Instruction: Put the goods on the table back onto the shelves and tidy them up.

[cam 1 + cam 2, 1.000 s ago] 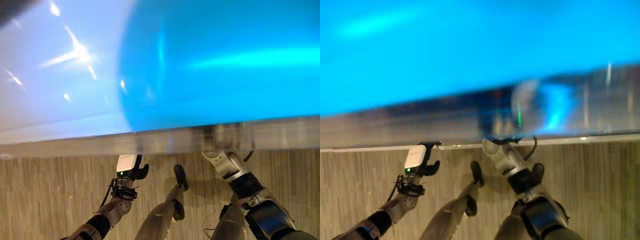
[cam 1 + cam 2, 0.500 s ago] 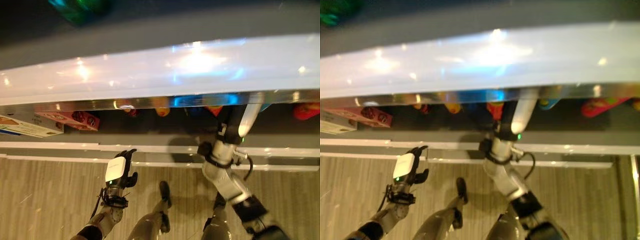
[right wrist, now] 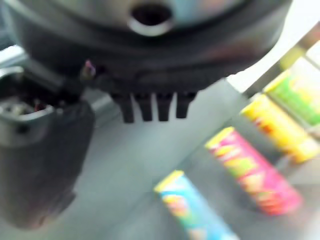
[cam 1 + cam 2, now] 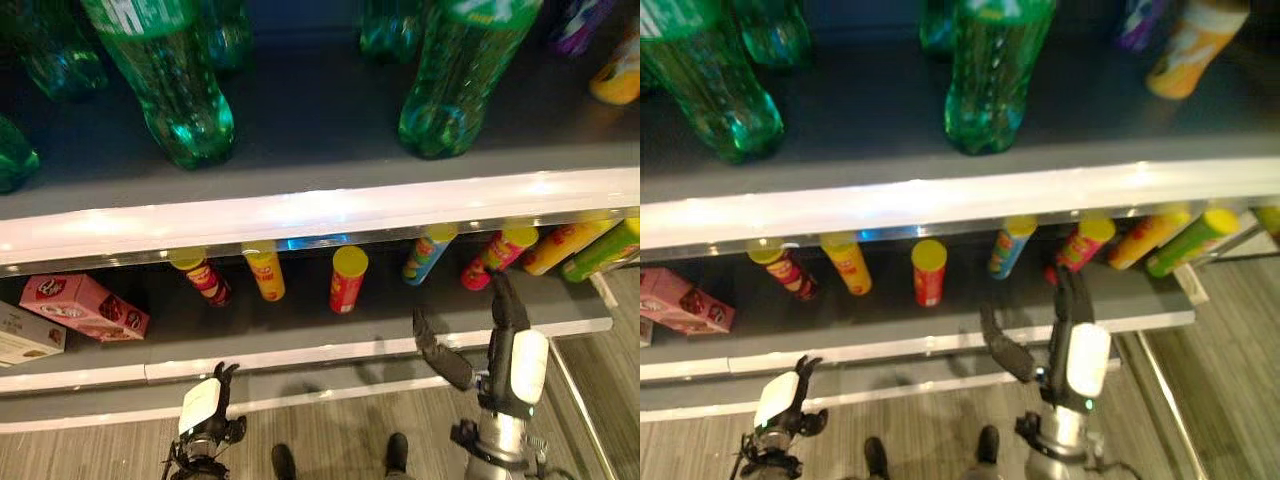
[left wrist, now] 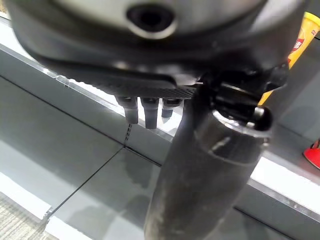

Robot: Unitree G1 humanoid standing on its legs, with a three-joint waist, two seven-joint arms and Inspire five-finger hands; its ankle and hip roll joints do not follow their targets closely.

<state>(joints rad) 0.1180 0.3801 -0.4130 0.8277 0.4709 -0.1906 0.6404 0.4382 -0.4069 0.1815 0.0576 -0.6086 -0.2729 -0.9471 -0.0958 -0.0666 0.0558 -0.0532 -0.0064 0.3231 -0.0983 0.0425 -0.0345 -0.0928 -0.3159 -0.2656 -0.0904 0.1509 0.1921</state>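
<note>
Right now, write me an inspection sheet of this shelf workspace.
Surface: grey lower shelf, tubes standing on it.
Job's things: red crisp tube with yellow lid upright; blue crisp tube and pink crisp tube upright.
Clutter: pink cardboard box; green plastic bottles on the upper shelf.
Hands: right hand open before the lower shelf, holding nothing; left hand low, open.
Cables: thin black cable at the left wrist.
Surroundings: striped grey floor.
</note>
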